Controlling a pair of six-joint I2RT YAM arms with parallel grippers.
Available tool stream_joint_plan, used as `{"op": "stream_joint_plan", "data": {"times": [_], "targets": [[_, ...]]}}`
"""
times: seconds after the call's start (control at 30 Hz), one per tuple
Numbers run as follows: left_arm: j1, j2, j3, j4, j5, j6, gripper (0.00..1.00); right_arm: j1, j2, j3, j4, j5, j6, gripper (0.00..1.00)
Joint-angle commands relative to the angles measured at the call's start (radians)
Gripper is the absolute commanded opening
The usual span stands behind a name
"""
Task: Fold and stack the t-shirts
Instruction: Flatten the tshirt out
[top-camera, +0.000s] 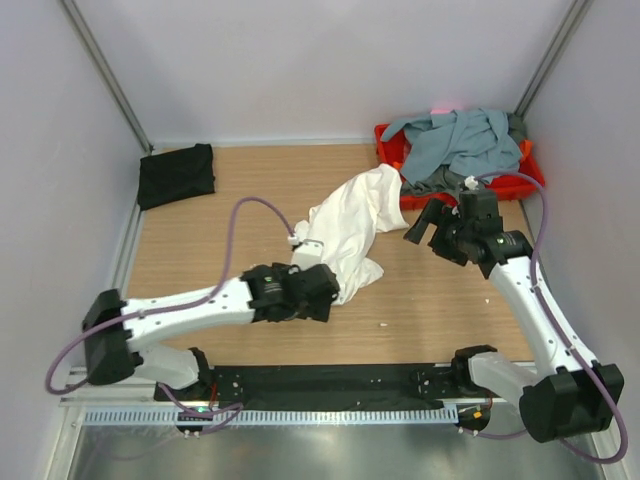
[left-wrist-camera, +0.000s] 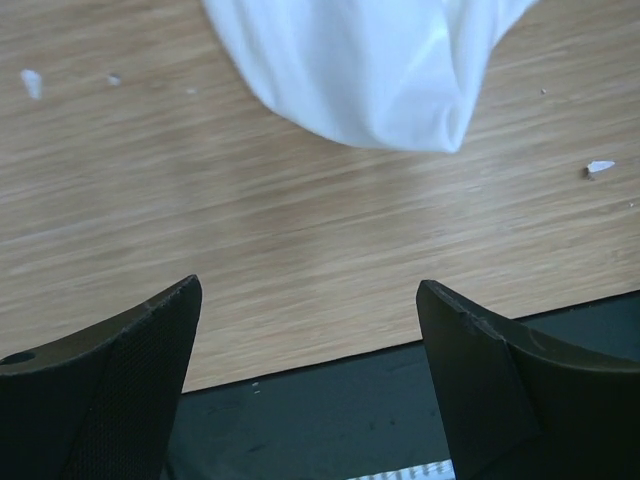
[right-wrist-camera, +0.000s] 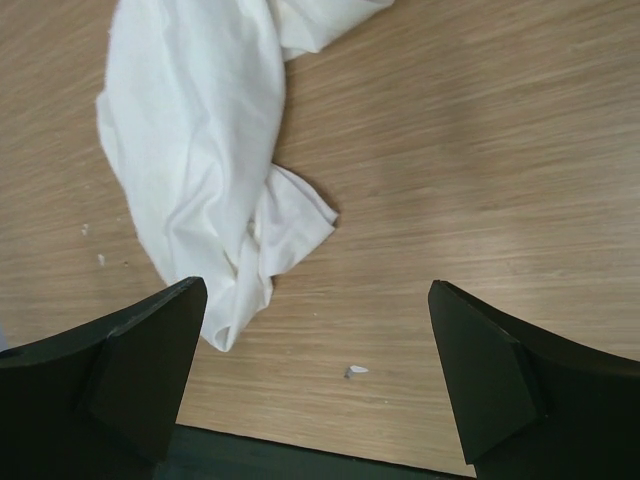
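White t-shirt (top-camera: 352, 222) lies crumpled and unfolded near the middle of the wooden table (top-camera: 440, 310), a long bunched mass running from beside the red tray (top-camera: 533, 172) down toward the near left; its far end touches or overlaps the tray's near-left corner. Black t-shirt (top-camera: 176, 175) sits folded flat in the far left corner, well apart from the rest. Grey-blue t-shirt (top-camera: 455, 140) is heaped loose in the tray at far right, spilling over the rim; darker grey cloth (top-camera: 432, 181) shows beneath it at the tray's near edge. Left gripper (left-wrist-camera: 308, 295) hovers low over bare wood just beside the white shirt's near end, jaws spread wide, nothing between them; both fingers (left-wrist-camera: 120, 370) are clear of the cloth, and the rounded hem hangs just beyond them in the left wrist view. Right gripper (right-wrist-camera: 318, 295) is held above the table near the tray, on the right of the white shirt, jaws likewise wide apart and holding nothing; from its wrist view the shirt's twisted lower folds lie beyond and to the left of the fingers. Small white scraps (right-wrist-camera: 356, 371) dot the wood. A black strip (top-camera: 330, 380) edges the table's near side.
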Motion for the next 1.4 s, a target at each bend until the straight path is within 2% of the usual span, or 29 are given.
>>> {"op": "stream_joint_plan", "data": {"times": [0.0,0.1,0.13,0.2,0.37,0.53,0.6,0.67,0.7,0.73,0.77,0.8,1.0,1.13,1.37], "targets": [[-0.059,0.176,0.082,0.148,-0.043,-0.134,0.89,0.003,0.05,-0.017,0.05,0.057,-0.05,1.0],[-0.074,0.319,0.249,0.158,-0.063,-0.091,0.95,0.003,0.051,0.003,0.071,0.077,-0.057,1.0],[-0.073,0.412,0.327,0.159,-0.077,-0.046,0.98,0.003,0.051,0.009,0.079,0.08,-0.057,1.0],[-0.065,0.498,0.433,0.144,-0.095,-0.009,1.0,0.001,0.051,0.023,0.079,0.102,-0.067,1.0],[-0.007,0.702,0.543,0.19,-0.018,0.108,1.0,-0.001,0.055,0.028,0.079,0.124,-0.082,1.0],[0.038,0.81,0.604,0.195,0.015,0.142,0.94,-0.004,0.101,0.034,0.105,0.118,-0.08,1.0],[0.047,0.838,0.6,0.201,0.021,0.156,0.88,-0.01,0.132,0.041,0.116,0.113,-0.079,1.0],[0.059,0.848,0.593,0.211,0.02,0.166,0.74,-0.008,0.164,0.049,0.143,0.103,-0.074,1.0],[0.067,0.853,0.586,0.219,0.023,0.179,0.62,-0.01,0.176,0.049,0.152,0.094,-0.073,1.0],[0.071,0.85,0.581,0.219,0.026,0.183,0.26,-0.008,0.192,0.055,0.175,0.084,-0.074,1.0],[0.073,0.845,0.572,0.219,0.024,0.188,0.11,-0.01,0.21,0.057,0.188,0.058,-0.073,1.0],[0.076,0.814,0.545,0.218,0.007,0.188,0.0,-0.01,0.247,0.058,0.206,0.038,-0.074,1.0],[0.09,0.654,0.367,0.247,-0.013,0.182,0.0,-0.008,0.449,0.089,0.338,-0.078,-0.093,1.0],[0.093,0.612,0.311,0.25,-0.008,0.183,0.0,0.001,0.607,0.123,0.419,-0.063,-0.103,0.98],[0.098,0.577,0.254,0.267,0.001,0.177,0.0,0.038,0.727,0.182,0.461,-0.068,-0.119,0.87]]}}
